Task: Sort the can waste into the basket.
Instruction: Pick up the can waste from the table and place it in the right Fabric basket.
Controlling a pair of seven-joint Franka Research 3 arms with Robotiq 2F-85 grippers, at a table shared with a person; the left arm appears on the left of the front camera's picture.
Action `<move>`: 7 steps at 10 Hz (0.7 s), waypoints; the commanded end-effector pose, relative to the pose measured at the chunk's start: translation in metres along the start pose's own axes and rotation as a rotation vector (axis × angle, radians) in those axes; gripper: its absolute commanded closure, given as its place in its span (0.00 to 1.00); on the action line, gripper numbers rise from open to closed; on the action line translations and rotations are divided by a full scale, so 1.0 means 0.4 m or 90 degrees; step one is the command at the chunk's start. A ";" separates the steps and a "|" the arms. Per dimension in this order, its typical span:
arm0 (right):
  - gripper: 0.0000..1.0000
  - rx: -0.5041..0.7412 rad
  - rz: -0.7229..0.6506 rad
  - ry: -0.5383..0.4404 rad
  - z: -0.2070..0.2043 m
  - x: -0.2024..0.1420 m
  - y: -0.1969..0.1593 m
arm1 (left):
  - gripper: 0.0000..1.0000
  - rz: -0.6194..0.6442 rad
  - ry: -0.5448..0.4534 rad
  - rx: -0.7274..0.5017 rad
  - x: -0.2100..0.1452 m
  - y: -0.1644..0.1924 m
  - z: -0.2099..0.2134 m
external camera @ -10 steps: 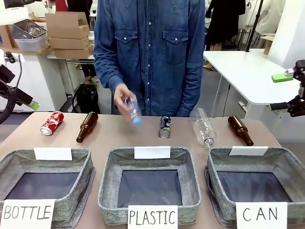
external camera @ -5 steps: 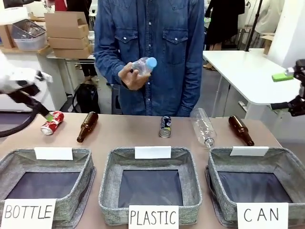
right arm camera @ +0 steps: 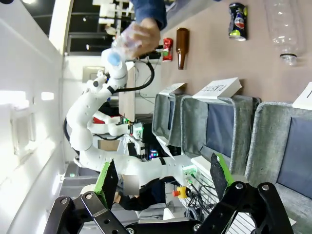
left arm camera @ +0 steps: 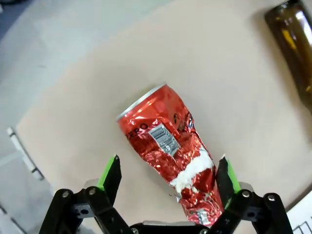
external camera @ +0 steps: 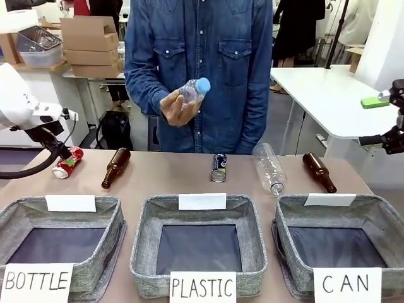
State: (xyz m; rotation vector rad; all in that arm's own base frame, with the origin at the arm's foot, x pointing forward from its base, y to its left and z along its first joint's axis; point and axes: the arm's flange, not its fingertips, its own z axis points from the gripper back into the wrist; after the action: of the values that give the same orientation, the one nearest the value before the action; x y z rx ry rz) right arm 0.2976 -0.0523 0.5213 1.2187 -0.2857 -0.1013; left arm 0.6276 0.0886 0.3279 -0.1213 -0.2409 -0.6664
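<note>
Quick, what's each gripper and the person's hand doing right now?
Left gripper: open, fingers either side of the crushed red can.
Right gripper: open, holding nothing.
Person's hand: holding a clear plastic bottle.

This looks like a robotics lab. A white robot arm [external camera: 17,106] reaches over a brown table [external camera: 164,180] set with three grey baskets [external camera: 142,252] that carry handwritten paper signs [external camera: 202,287]. Behind it are stacked cardboard boxes [external camera: 91,41], a clear plastic bin [external camera: 38,47] and a white worktable [external camera: 322,95].
</note>
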 end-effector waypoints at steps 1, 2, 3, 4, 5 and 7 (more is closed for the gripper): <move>0.00 0.016 0.017 -0.004 -0.005 0.007 0.003 | 0.00 0.038 0.000 -0.014 0.015 0.012 -0.007; 0.00 0.016 0.017 -0.004 -0.005 0.007 0.003 | 0.00 0.040 -0.002 -0.027 0.015 0.012 -0.014; 0.00 0.016 0.017 -0.004 -0.005 0.007 0.003 | 0.00 0.045 -0.004 -0.029 0.014 0.015 -0.019; 0.00 0.016 0.017 -0.004 -0.005 0.007 0.003 | 0.00 0.048 -0.003 -0.030 0.012 0.013 -0.025; 0.00 0.016 0.017 -0.004 -0.005 0.007 0.003 | 0.00 0.048 -0.004 -0.029 0.010 0.010 -0.029; 0.00 0.016 0.017 -0.004 -0.005 0.007 0.003 | 0.00 0.036 -0.013 -0.032 0.006 0.008 -0.030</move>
State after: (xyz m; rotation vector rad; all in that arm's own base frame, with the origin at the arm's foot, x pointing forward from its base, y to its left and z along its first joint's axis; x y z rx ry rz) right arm 0.2975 -0.0524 0.5214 1.2190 -0.2860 -0.1006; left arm 0.6326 0.0862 0.3158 -0.1689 -0.2258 -0.6120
